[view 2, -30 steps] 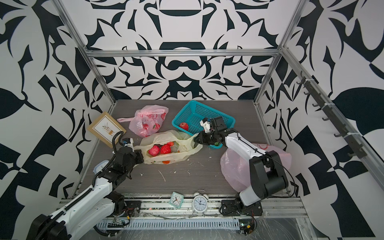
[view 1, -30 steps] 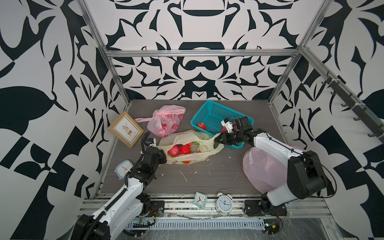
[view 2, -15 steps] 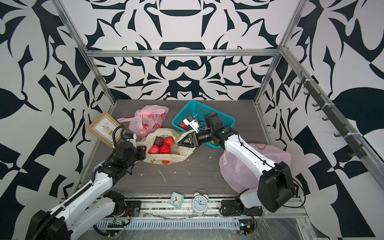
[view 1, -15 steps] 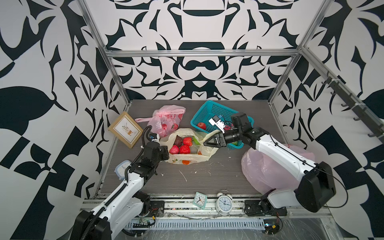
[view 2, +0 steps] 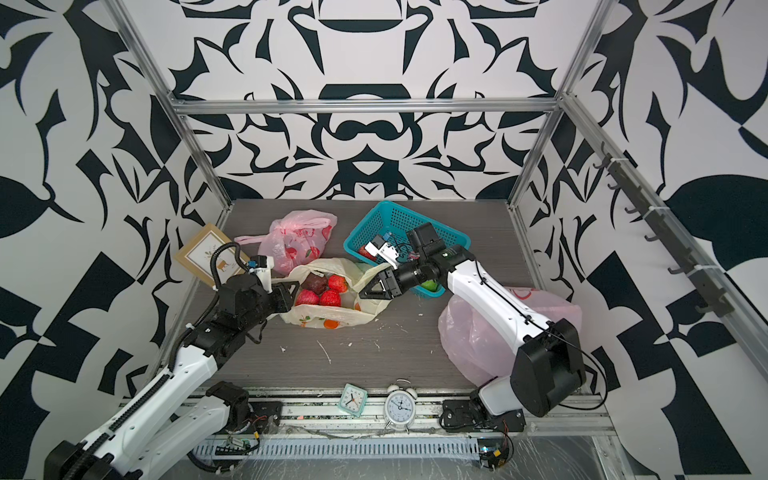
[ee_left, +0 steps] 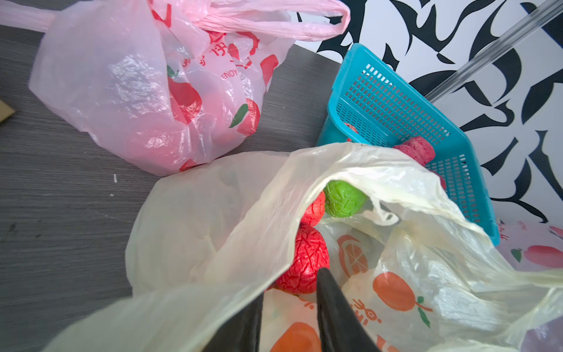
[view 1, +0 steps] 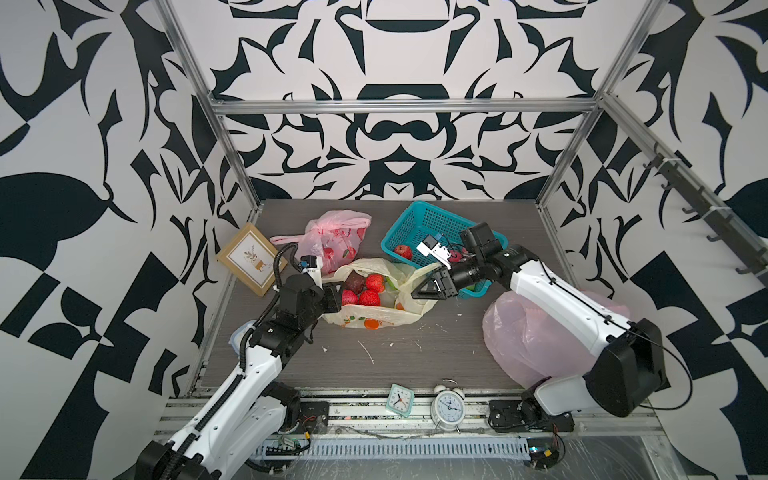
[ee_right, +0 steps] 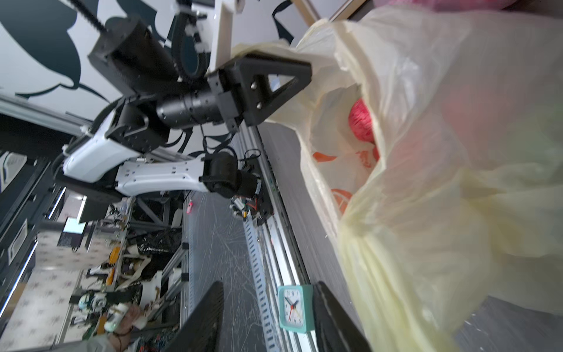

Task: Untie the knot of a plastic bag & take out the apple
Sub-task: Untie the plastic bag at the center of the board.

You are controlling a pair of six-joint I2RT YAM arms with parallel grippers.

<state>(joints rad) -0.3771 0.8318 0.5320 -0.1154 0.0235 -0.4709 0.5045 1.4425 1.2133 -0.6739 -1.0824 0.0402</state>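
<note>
The pale yellow printed bag (ee_left: 213,219) is seen as crinkled, glossy plastic film — the round red apple (ee_left: 304,262) as matt and cracked. The grey tabletop (ee_left: 54,213) is finished matt, wood-grained.

Bright, even light; blurred wrist-view foregrounds

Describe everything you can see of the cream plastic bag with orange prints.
The cream plastic bag is thin, translucent, crinkled film printed with oranges. It lies untied on the table, mouth gaping upward, showing red apples, a dark fruit and a green fruit. The left tool meets its left rim; the right tool sits at its right flap, both open.
</note>
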